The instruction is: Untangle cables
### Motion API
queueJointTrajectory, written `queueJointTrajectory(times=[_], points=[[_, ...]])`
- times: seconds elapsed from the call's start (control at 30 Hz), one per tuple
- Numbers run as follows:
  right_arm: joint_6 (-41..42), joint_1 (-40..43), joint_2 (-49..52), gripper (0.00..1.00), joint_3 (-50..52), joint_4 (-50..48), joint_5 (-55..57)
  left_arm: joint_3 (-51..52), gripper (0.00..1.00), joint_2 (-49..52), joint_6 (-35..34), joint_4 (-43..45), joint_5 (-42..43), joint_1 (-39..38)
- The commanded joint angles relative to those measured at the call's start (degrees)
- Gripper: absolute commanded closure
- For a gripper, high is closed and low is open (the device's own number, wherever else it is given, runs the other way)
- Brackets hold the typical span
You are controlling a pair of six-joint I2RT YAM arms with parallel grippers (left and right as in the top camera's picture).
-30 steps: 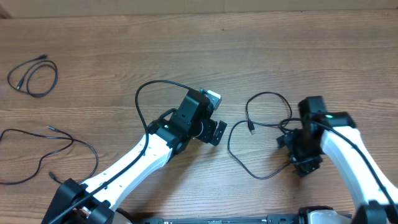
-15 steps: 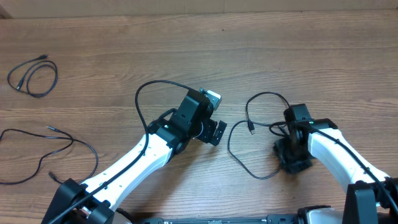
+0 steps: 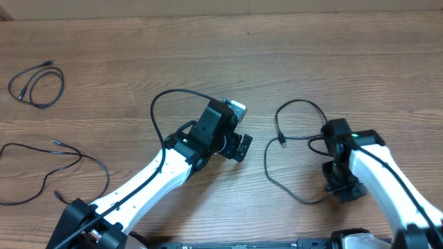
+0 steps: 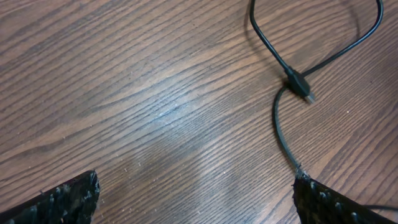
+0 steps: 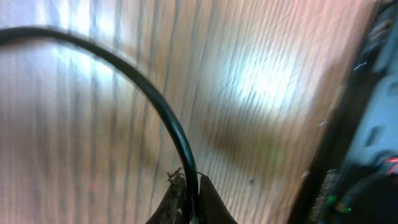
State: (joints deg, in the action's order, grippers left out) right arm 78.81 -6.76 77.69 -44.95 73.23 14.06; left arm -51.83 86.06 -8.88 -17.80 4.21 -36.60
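Since half a second ago the right gripper (image 3: 344,189) has drawn back toward the near right of the brown wood-grain table (image 3: 360,55). It has dragged the lower bend of the thin black cable (image 3: 297,102) rightward with it, while the left arm has not shifted.

At far left a coiled black cord (image 3: 36,86), equally thin, lies in a small loop. Nearer the robot a second black cord (image 3: 62,162) sprawls in loose curves, apart from the first.

Mid-table, the left gripper (image 4: 196,180) has its fingers spread wide around bare wood. Just right of it the dragged cable lies in an open loop, its small plug tip (image 4: 303,87) resting where the cable crosses itself. The right gripper's fingers (image 5: 180,199) are pressed together, pinching that cable.
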Motion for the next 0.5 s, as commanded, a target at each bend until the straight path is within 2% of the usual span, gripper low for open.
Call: queueJointTrajectory(times=[0.0, 0.33, 0.43, 0.47], points=[[3.52, 0.13, -5.38, 0.96, -4.70, 3.93, 10.64, -0.50, 0.00, 0.20, -0.13, 0.24, -0.37, 0.31], [3.54, 0.13, -13.40, 0.96, -12.92, 10.86, 20.28, -0.50, 0.00, 0.20, -0.13, 0.26, -0.37, 0.31], [-4.39, 0.02, -13.99, 0.96, -13.38, 7.30, 17.25, -0.50, 0.00, 0.20, -0.13, 0.35, -0.37, 0.31], [-10.25, 0.02, -13.99, 0.96, -13.35, 4.28, 14.45, -0.50, 0.00, 0.20, -0.13, 0.35, -0.37, 0.31]])
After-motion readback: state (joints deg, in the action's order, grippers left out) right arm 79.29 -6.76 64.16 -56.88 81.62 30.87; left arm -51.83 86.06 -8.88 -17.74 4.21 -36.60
